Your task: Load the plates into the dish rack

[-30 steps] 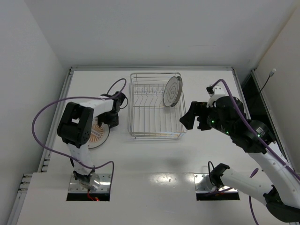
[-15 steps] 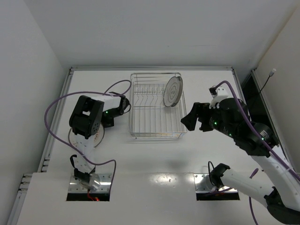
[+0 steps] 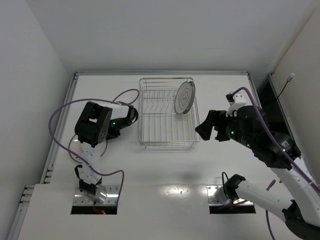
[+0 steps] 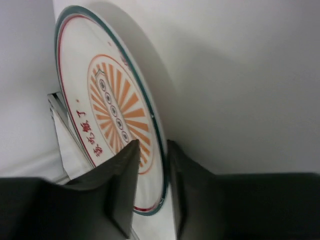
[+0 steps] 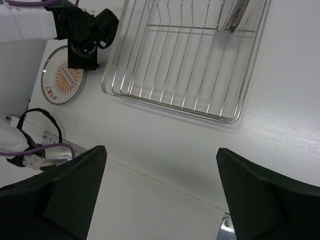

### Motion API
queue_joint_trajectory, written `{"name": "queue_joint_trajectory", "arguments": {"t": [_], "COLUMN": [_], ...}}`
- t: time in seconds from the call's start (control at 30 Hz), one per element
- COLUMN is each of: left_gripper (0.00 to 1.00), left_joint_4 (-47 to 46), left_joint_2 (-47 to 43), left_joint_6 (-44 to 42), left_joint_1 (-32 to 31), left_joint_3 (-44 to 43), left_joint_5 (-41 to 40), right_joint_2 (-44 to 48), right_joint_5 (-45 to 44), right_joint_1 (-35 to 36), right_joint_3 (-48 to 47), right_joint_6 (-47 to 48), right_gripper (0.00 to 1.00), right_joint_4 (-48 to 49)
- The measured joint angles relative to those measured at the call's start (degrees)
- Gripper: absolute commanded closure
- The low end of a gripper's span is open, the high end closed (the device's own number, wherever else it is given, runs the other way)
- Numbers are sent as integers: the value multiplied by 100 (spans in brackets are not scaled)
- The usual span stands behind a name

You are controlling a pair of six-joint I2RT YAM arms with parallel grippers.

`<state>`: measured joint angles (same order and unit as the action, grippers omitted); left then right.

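Clamping left gripper (image 4: 151, 150) onto the rim of the sunburst plate (image 4: 112, 115) near the tabletop's (image 3: 165, 170) left edge, circled plate (image 3: 184, 97) already upright in the dish rack's (image 3: 167, 145) far right corner, right gripper (image 3: 205, 127) wide open, empty, third plate racked beside the circled one.

Robot lab: white-walled test table (image 3: 165, 167)

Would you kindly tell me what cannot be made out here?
Top view: left arm hides most of the sunburst plate.
Left wrist view: left end effector straddles its rim; fingers hide any contact.
Right wrist view: top edge cuts off the racked plates.
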<state>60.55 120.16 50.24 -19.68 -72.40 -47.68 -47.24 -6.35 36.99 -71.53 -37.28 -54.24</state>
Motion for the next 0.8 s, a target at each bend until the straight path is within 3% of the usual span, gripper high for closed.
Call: {"name": "queue_joint_trajectory", "arguments": {"t": [0.03, 0.13, 0.57, 0.7, 0.8], "left_gripper": [86, 100, 100, 100, 100], "left_joint_4": [-37, -35, 444, 603, 647], "left_joint_2": [15, 55, -229, -984, -1480], "left_joint_6": [-4, -22, 22, -31, -164], "left_joint_1": [7, 20, 26, 24, 2], "left_joint_3": [31, 136, -4, -931, -2085], "left_joint_5": [57, 136, 535, 1019, 1314], "right_joint_2": [13, 37, 129, 177, 225], "right_joint_5": [-22, -72, -116, -116, -116], "right_joint_1": [0, 0, 2, 2, 2], "right_joint_3": [-15, -22, -94, -94, -92], "right_joint_6": [0, 0, 0, -2, -2], "right_gripper": [11, 11, 11, 11, 11], "right_joint_4": [-15, -39, -203, -203, -203]}}
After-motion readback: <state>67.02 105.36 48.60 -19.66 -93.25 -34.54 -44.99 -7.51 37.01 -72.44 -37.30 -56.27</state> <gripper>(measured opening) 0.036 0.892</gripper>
